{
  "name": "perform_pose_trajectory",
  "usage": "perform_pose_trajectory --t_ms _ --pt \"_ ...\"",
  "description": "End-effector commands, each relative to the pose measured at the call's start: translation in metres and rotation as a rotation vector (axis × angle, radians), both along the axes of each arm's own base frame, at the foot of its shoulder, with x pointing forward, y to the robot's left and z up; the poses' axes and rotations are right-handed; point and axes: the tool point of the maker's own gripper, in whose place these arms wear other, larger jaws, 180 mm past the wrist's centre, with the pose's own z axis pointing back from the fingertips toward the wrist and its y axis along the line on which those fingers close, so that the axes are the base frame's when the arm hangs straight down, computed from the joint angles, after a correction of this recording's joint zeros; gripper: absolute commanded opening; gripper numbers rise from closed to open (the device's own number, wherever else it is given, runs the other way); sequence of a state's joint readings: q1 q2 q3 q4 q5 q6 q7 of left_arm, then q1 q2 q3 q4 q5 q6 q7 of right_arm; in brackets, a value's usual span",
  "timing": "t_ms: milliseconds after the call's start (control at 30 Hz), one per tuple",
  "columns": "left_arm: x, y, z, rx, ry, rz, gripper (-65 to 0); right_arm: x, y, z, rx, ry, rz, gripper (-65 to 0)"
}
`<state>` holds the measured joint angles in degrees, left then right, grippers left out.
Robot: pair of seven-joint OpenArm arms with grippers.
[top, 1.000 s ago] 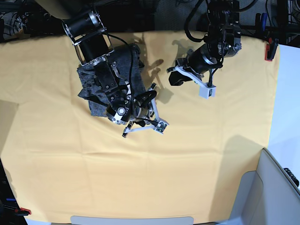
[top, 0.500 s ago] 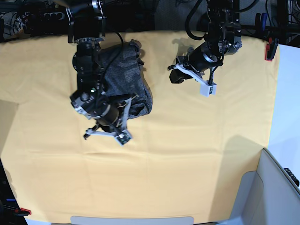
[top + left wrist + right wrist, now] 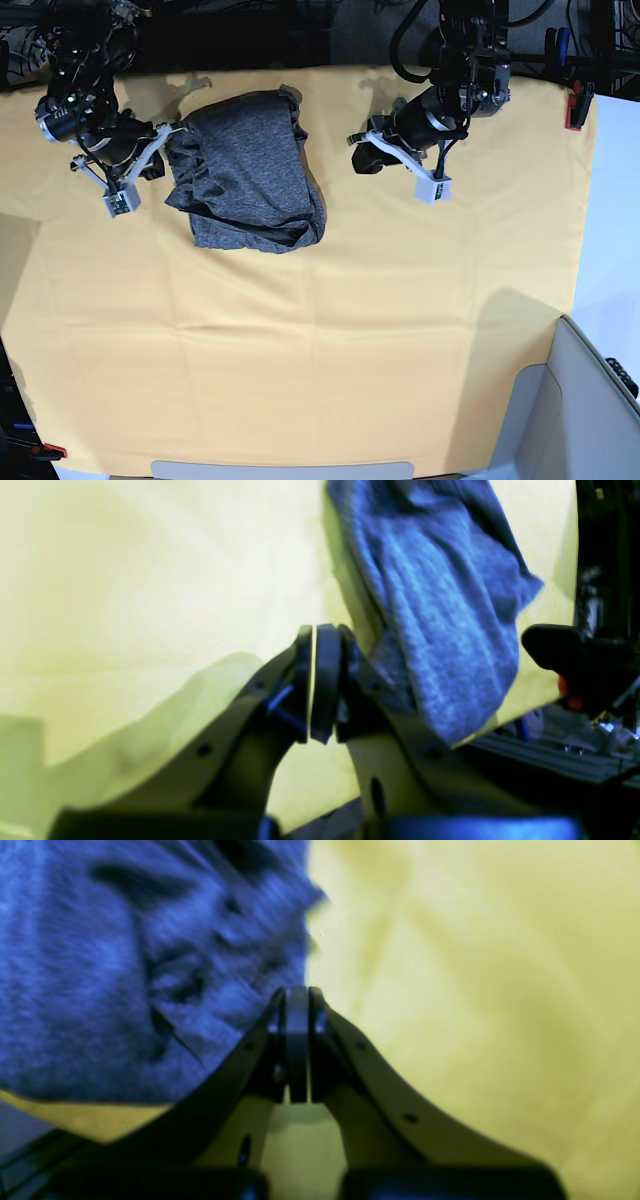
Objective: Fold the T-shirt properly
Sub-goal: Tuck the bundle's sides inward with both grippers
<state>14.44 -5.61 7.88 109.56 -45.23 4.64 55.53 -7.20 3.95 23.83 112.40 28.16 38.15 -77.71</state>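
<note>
The charcoal-grey T-shirt (image 3: 245, 170) lies in a rumpled folded bundle on the yellow table cloth (image 3: 350, 350), at the back left of the base view. My right gripper (image 3: 163, 142) is just left of the shirt's edge, shut and empty; in the right wrist view the gripper (image 3: 297, 992) has the shirt (image 3: 125, 980) to its left. My left gripper (image 3: 360, 160) is to the right of the shirt, apart from it, shut and empty. In the left wrist view the gripper (image 3: 320, 635) has the shirt (image 3: 440, 630) beyond it to the right.
A red clamp (image 3: 573, 110) holds the cloth at the back right, and another (image 3: 50, 452) at the front left. A pale grey bin edge (image 3: 590, 400) stands at the front right. The table's back edge and dark frame (image 3: 600, 655) lie close behind the shirt.
My right arm has swung off the shirt, from over its front edge to beside its left side. The shirt lies uncovered. My left gripper has shifted slightly left.
</note>
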Motion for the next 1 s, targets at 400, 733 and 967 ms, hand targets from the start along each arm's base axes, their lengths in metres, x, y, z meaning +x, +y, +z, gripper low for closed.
perform_pose_trajectory --t_ms 400,733,967 --pt "0.002 -0.037 0.056 -0.048 -0.167 -0.109 -64.8 -0.006 0.008 -0.047 0.147 0.106 -0.026 -65.0" --pt "0.029 -0.092 0.090 -0.070 -0.295 -0.288 -64.6 -0.026 0.009 -0.062 0.157 0.163 -0.038 -65.0" --pt "0.070 -0.093 0.051 -0.030 -0.198 -0.271 -64.6 -0.043 0.010 -0.070 0.161 0.199 -0.045 -65.0"
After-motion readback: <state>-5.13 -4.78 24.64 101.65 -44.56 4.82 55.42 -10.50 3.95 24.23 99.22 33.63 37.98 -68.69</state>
